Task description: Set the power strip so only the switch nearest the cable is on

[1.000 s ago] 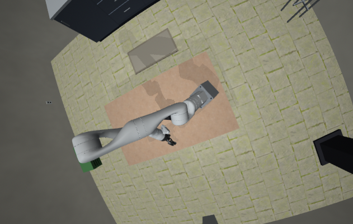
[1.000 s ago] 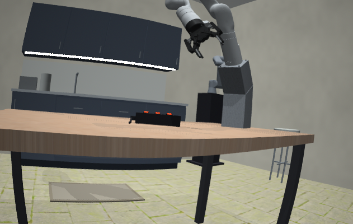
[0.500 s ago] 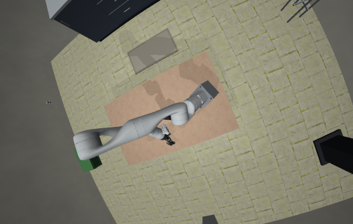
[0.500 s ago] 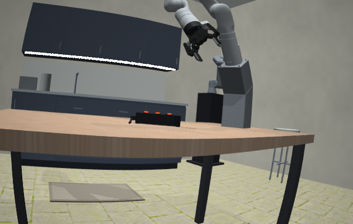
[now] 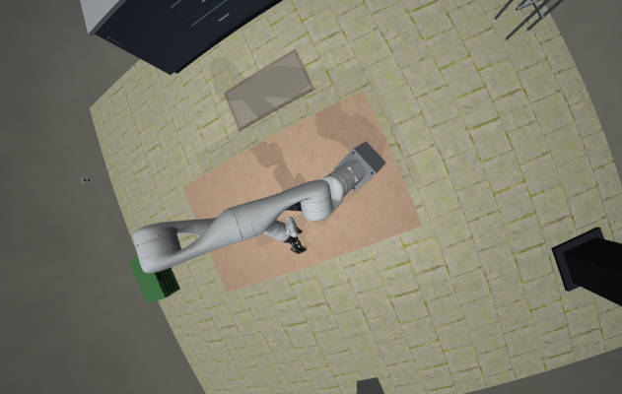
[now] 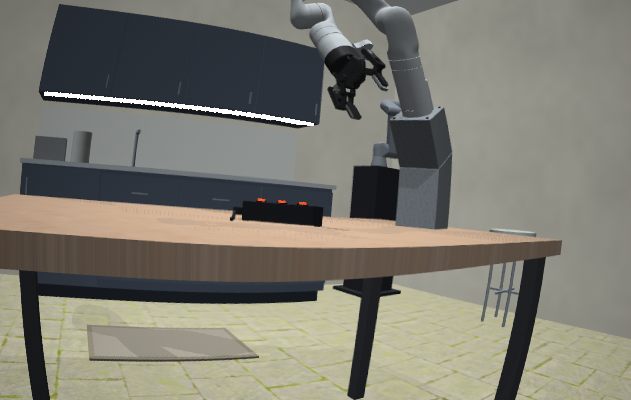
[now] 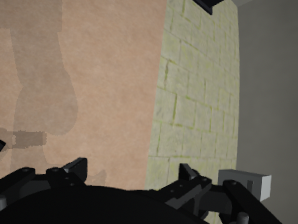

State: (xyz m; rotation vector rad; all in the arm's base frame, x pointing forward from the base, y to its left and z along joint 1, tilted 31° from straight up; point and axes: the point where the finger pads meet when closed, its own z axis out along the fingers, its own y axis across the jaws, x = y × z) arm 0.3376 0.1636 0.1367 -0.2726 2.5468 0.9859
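A black power strip [image 6: 280, 213] lies flat on the wooden table [image 6: 220, 232], near its far side in the exterior view. Three red switches [image 6: 281, 201] show on its top; I cannot tell their positions. Its cable stub [image 6: 234, 215] is at the left end. My gripper [image 6: 360, 92] is open and empty, high above the table and to the right of the strip. From above, the gripper [image 5: 298, 244] hangs over the table's near half, and the arm hides the strip. In the wrist view the open fingers frame the table edge and floor; the strip is not visible.
The arm's grey pedestal [image 6: 422, 170] stands at the table's far right. A black block [image 6: 374, 192] stands behind the table. A kitchen counter and dark wall cabinets [image 6: 180, 65] line the back wall. A floor mat [image 6: 165, 343] lies between the table and the counter. A stool [image 6: 505, 270] stands at the right.
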